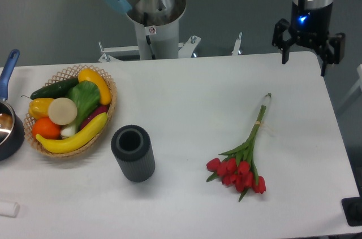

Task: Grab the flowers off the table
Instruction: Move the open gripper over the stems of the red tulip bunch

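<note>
Flowers (243,160) flat on table (186,92), well apart from gripper (305,52) hovering agape past far-right edge.

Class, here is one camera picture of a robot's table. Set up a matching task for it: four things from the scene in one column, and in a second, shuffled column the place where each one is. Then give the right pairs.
Things:
1. flowers
2. wicker basket
3. dark ribbed cylinder
4. gripper

Places:
A. standing upright, just right of the basket
B. above the table's far right corner, holding nothing
C. lying flat on the right half of the table, blooms toward the camera
D. on the left side of the table, filled with fruit and vegetables

Pairs: 1-C, 2-D, 3-A, 4-B
</note>
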Robot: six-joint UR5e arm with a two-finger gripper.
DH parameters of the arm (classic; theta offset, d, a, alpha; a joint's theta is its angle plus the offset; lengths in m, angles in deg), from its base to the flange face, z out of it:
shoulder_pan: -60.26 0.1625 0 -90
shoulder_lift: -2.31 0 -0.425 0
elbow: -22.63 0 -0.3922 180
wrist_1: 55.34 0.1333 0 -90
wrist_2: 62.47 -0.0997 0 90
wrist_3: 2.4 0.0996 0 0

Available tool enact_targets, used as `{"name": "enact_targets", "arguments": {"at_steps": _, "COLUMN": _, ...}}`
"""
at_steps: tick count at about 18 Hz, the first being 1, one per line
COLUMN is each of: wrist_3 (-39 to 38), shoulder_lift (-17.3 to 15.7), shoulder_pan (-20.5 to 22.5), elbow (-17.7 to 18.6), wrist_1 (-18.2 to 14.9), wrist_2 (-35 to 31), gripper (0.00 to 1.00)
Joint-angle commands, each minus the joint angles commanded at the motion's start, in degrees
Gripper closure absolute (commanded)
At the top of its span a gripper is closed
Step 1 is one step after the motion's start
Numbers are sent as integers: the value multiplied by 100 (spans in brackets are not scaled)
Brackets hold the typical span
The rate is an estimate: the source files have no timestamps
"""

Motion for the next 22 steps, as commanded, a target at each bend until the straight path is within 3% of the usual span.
{"name": "enact_targets", "arguments": {"at_steps": 8, "wrist_3": -166, "shoulder_lift": 0, "shoulder_pan": -9, "elbow": 53, "wrist_1": 11, "wrist_2": -26, "gripper": 0}}
{"name": "enact_targets", "arguments": {"at_steps": 16, "wrist_3": -1747, "shoulder_lift": 246, "shoulder_pan": -535, "elbow": 431, "wrist_1": 37, "wrist_2": -26, "gripper": 0}}
{"name": "enact_targets", "arguments": {"at_steps": 22, "wrist_3": -2503, "shoulder_lift": 711, "shoulder_pan": -878, "elbow": 554, "wrist_1": 81, "wrist_2": -9, "gripper": 0}}
